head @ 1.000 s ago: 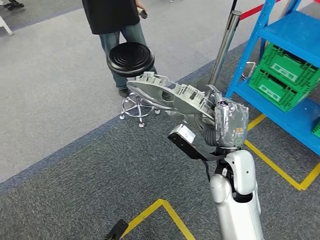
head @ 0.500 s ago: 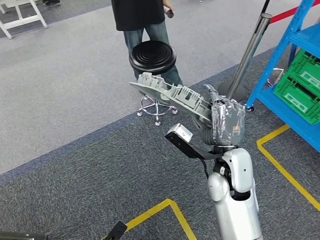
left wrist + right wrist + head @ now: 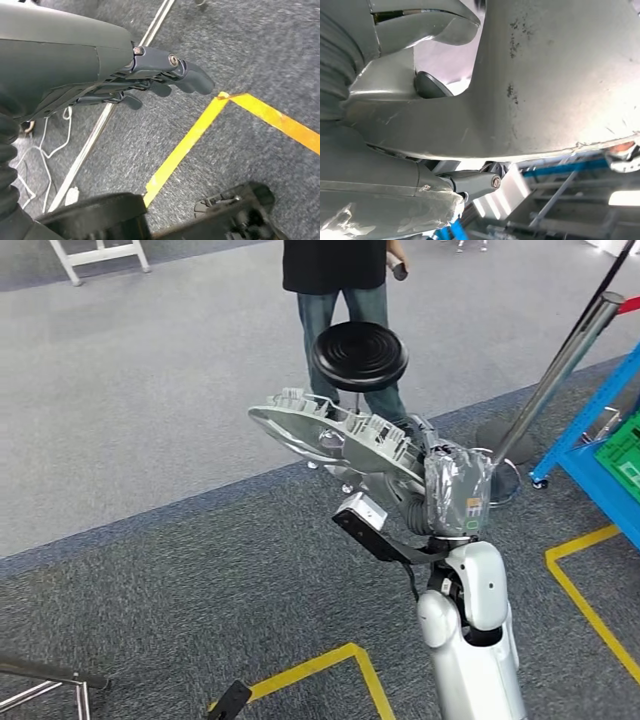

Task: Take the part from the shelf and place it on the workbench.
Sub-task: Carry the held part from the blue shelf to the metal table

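R hand (image 3: 451, 490) grips the part (image 3: 340, 430) at its near end, fingers wrapped on the edge; in the R wrist view the part's grey underside (image 3: 554, 75) lies right across the hand, thumb (image 3: 433, 22) on one face, darker fingers (image 3: 478, 180) under the other. Part is a long grey ribbed casting, roughly level, sticking out toward 10 o'clock from the hand, well above the carpet (image 3: 189, 570). L hand (image 3: 166, 82) hangs low over the floor w/ nothing in it, fingers apart and mostly straight.

Blue shelf (image 3: 596, 440) w/ green crate (image 3: 625, 455) sits at 3 o'clock, so the pick looks done; this is the carry leg, approx mid-task. Only the table's metal legs in sight yet, at lower left.

Doing it well: keep the grip firm, since the part is long and held at one end, so its far end will want to sag or swing on turns. Keep the wrist steady, part level. Watch the black stool (image 3: 360, 355) and the person (image 3: 340, 280) at 12 o'clock, just beyond the part's far end, plus the slanted metal post (image 3: 558, 370) at 2 o'clock. Turn slow, give them room
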### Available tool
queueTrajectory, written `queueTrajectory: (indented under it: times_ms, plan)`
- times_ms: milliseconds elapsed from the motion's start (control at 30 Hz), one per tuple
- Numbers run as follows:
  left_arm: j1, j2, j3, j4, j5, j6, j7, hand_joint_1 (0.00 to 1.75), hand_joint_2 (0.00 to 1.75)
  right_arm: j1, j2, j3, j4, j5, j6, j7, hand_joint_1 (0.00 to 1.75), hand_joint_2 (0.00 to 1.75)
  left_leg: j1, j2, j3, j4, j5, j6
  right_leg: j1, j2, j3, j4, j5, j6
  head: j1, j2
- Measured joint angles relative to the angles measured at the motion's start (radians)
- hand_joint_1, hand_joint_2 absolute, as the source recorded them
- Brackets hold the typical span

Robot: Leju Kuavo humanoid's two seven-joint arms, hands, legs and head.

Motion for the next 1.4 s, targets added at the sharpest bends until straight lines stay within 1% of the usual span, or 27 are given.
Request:
queueTrajectory:
  times_ms: [67,133,200,233,300,367,433,500,533,567,600,667,733,800,867,900,967,1000,1033,1067,1100,1167,1200,1233,1300,1333,1400]
  plan:
    - [0.004,0.003,0.000,0.000,0.000,0.000,-0.004,0.00,1.75,0.011,-0.004,0.000,0.000,-0.005,-0.002,-0.002,1.75,1.75,-0.001,-0.016,0.001,0.000,0.000,0.000,0.001,0.002,-0.031,0.047,-0.003,0.000,0.000,0.000]
    - [0.015,0.011,0.000,0.000,-0.003,0.000,-0.013,0.00,1.75,0.033,-0.013,-0.001,0.000,-0.014,-0.012,-0.007,1.75,1.75,-0.001,-0.054,0.003,0.002,-0.002,-0.003,-0.002,0.033,0.006,-0.066,0.080,-0.006,-0.001,0.000]
    - [0.024,0.018,0.000,0.000,-0.008,-0.001,-0.018,0.00,1.75,0.050,-0.022,-0.003,0.000,-0.023,-0.025,-0.013,1.75,1.75,0.000,-0.089,-0.001,0.007,-0.001,-0.011,-0.005,0.070,0.069,-0.216,0.154,-0.012,-0.001,0.000]
    - [0.026,0.019,0.000,0.000,-0.010,-0.002,-0.018,0.00,1.75,0.054,-0.024,-0.003,0.000,-0.025,-0.029,-0.014,1.75,1.75,0.002,-0.098,-0.006,0.008,0.001,-0.017,-0.005,0.077,0.076,-0.228,0.152,-0.013,-0.001,0.000]
    - [0.032,0.022,0.000,0.000,-0.012,-0.003,-0.016,0.00,1.75,0.061,-0.027,-0.004,0.000,-0.025,-0.032,-0.015,1.75,1.75,0.007,-0.107,-0.012,0.009,0.002,-0.028,-0.003,0.061,0.081,-0.234,0.154,-0.018,-0.002,0.000]
    - [0.035,0.024,0.000,0.000,-0.014,-0.003,-0.013,0.00,1.75,0.068,-0.029,-0.005,0.000,-0.026,-0.033,-0.016,1.75,1.75,0.006,-0.070,-0.028,0.043,-0.021,-0.039,-0.005,0.040,0.089,-0.243,0.157,-0.028,-0.005,0.000]
    - [0.034,0.025,0.000,0.000,-0.016,-0.003,-0.013,0.00,1.75,0.072,-0.031,-0.007,0.001,-0.026,-0.034,-0.017,1.75,1.75,0.007,-0.017,-0.079,0.151,-0.078,-0.050,-0.005,0.015,0.095,-0.246,0.156,-0.036,-0.009,0.000]
    - [0.032,0.026,0.000,0.000,-0.016,-0.003,-0.014,0.00,1.75,0.077,-0.033,-0.008,0.002,-0.026,-0.035,-0.017,1.75,1.75,0.012,0.000,-0.137,0.270,-0.123,-0.057,-0.003,-0.012,0.097,-0.245,0.152,-0.039,-0.010,0.000]
    - [0.032,0.026,0.000,0.000,-0.014,-0.002,-0.015,0.00,1.75,0.080,-0.034,-0.009,0.003,-0.026,-0.035,-0.017,1.75,1.75,0.014,0.002,-0.146,0.289,-0.120,-0.059,-0.003,-0.025,0.098,-0.245,0.151,-0.039,-0.010,0.000]
    - [0.032,0.026,0.000,0.000,-0.013,-0.001,-0.016,0.00,1.75,0.084,-0.036,-0.010,0.004,-0.026,-0.036,-0.017,1.75,1.75,0.015,0.005,-0.132,0.266,-0.099,-0.059,-0.003,-0.037,0.100,-0.245,0.149,-0.038,-0.010,0.000]
    - [0.033,0.027,0.000,0.000,-0.011,-0.001,-0.017,0.00,1.75,0.087,-0.037,-0.011,0.004,-0.026,-0.037,-0.017,1.75,1.75,0.015,0.014,-0.100,0.209,-0.066,-0.057,-0.002,-0.047,0.104,-0.245,0.146,-0.036,-0.010,0.000]
    - [0.034,0.028,0.000,0.000,-0.009,0.000,-0.020,0.00,1.75,0.090,-0.040,-0.014,0.004,-0.026,-0.041,-0.017,1.75,1.75,0.008,0.053,-0.025,0.074,-0.018,-0.050,0.001,-0.063,0.109,-0.244,0.140,-0.029,-0.010,0.000]
    - [0.032,0.029,0.000,0.000,-0.009,0.001,-0.022,0.00,1.75,0.095,-0.043,-0.016,0.004,-0.026,-0.047,-0.018,1.75,1.75,-0.001,0.078,0.005,0.013,-0.013,-0.039,0.007,-0.080,0.112,-0.244,0.135,-0.020,-0.009,0.000]
    - [0.034,0.030,0.000,0.000,-0.010,0.001,-0.022,0.00,1.75,0.102,-0.044,-0.017,0.004,-0.026,-0.051,-0.021,1.75,1.75,-0.003,0.061,0.005,0.007,-0.014,-0.027,0.009,-0.099,0.116,-0.246,0.129,-0.010,-0.009,0.000]
    - [0.038,0.030,0.000,0.000,-0.015,0.001,-0.022,0.00,1.75,0.111,-0.047,-0.017,0.002,-0.025,-0.055,-0.023,1.75,1.75,0.001,0.039,0.009,0.001,-0.010,-0.014,0.005,-0.079,0.107,-0.221,0.106,-0.001,-0.007,0.000]
    - [0.038,0.029,0.000,0.000,-0.018,0.001,-0.022,0.00,1.75,0.115,-0.049,-0.017,0.001,-0.025,-0.058,-0.025,1.75,1.75,0.004,0.029,0.011,-0.002,-0.009,-0.009,0.003,-0.054,0.087,-0.177,0.081,0.002,-0.004,0.000]
    - [0.036,0.027,0.000,0.000,-0.026,0.000,-0.023,0.00,1.75,0.126,-0.057,-0.017,-0.001,-0.025,-0.066,-0.027,1.75,1.75,0.004,0.005,0.012,-0.001,-0.009,-0.002,0.002,-0.009,0.017,-0.037,0.021,0.004,0.001,0.000]
    - [0.037,0.026,0.000,0.000,-0.028,-0.002,-0.024,0.00,1.75,0.132,-0.062,-0.017,-0.002,-0.026,-0.069,-0.027,1.75,1.75,0.003,-0.009,0.012,-0.001,-0.009,-0.001,0.002,-0.001,-0.018,0.023,0.005,0.004,0.003,0.000]
    - [0.037,0.024,0.000,0.000,-0.030,-0.003,-0.027,0.00,1.75,0.138,-0.066,-0.017,-0.002,-0.026,-0.070,-0.027,1.75,1.75,0.002,-0.022,0.013,-0.001,-0.010,0.000,0.002,0.003,-0.040,0.052,0.006,0.003,0.003,0.000]
    - [0.038,0.023,0.000,0.000,-0.030,-0.005,-0.029,0.00,1.75,0.144,-0.069,-0.017,-0.004,-0.027,-0.070,-0.027,1.75,1.75,0.002,-0.036,0.015,-0.001,-0.010,0.000,0.002,0.005,-0.041,0.038,0.030,0.001,0.003,0.000]
    - [0.039,0.021,0.000,0.000,-0.031,-0.007,-0.032,0.00,1.75,0.150,-0.072,-0.017,-0.006,-0.028,-0.070,-0.028,1.75,1.75,0.001,-0.050,0.017,0.000,-0.011,0.000,0.002,0.009,-0.023,-0.014,0.069,-0.002,0.003,0.000]
    - [0.038,0.017,0.000,0.000,-0.032,-0.011,-0.035,0.00,1.75,0.157,-0.077,-0.017,-0.010,-0.030,-0.070,-0.029,1.75,1.75,0.000,-0.075,0.019,0.002,-0.013,-0.004,-0.001,0.040,0.040,-0.156,0.139,-0.007,0.002,0.000]
    - [0.038,0.015,0.000,0.000,-0.033,-0.013,-0.036,0.00,1.75,0.158,-0.078,-0.017,-0.012,-0.031,-0.071,-0.030,1.75,1.75,0.000,-0.085,0.018,0.003,-0.013,-0.008,-0.003,0.055,0.064,-0.205,0.154,-0.008,0.002,0.000]
    - [0.038,0.014,0.000,0.000,-0.033,-0.014,-0.037,0.00,1.75,0.160,-0.080,-0.017,-0.014,-0.032,-0.072,-0.031,1.75,1.75,0.001,-0.094,0.015,0.005,-0.013,-0.013,-0.003,0.065,0.079,-0.230,0.158,-0.010,0.002,0.000]
    - [0.041,0.013,0.000,0.000,-0.034,-0.016,-0.037,0.00,1.75,0.162,-0.082,-0.017,-0.017,-0.031,-0.073,-0.031,1.75,1.75,0.004,-0.110,0.010,0.006,-0.011,-0.023,0.000,0.057,0.085,-0.236,0.155,-0.016,0.002,0.000]
    - [0.043,0.013,0.000,0.000,-0.034,-0.017,-0.037,0.00,1.75,0.163,-0.082,-0.017,-0.017,-0.029,-0.073,-0.031,1.75,1.75,0.005,-0.106,0.007,0.009,-0.015,-0.028,-0.001,0.048,0.087,-0.239,0.157,-0.021,0.001,0.000]
    - [0.043,0.013,0.000,0.000,-0.035,-0.018,-0.035,0.00,1.75,0.164,-0.083,-0.017,-0.018,-0.025,-0.072,-0.032,1.75,1.75,0.003,-0.067,-0.016,0.061,-0.049,-0.037,-0.003,0.027,0.092,-0.246,0.159,-0.032,-0.004,0.000]
